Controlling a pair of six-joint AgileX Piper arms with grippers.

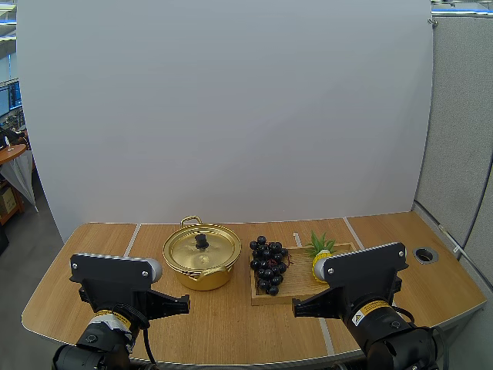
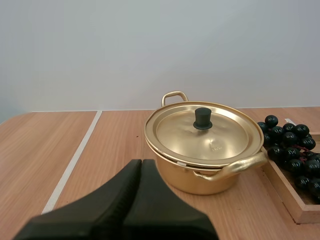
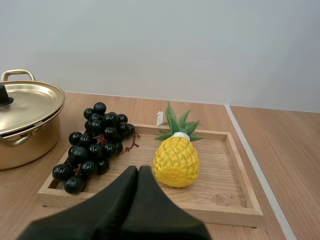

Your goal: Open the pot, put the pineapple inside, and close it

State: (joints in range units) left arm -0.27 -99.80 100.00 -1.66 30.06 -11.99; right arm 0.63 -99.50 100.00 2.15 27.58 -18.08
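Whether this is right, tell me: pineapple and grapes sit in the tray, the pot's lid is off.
Wrong on the lid: the left wrist view shows the lid on the pot. The pineapple and grapes do sit in the tray.

This seems to be a test corner set up inside an office. A wooden table (image 1: pixel 231 317) with a round cable hole (image 1: pixel 425 253) stands before a plain white sheet (image 1: pixel 231 108) (it hides most of the room). Grey partition panels (image 1: pixel 462 116) close the right side. At the far left, a desk (image 1: pixel 9 153) and monitors (image 1: pixel 6 96) are visible.
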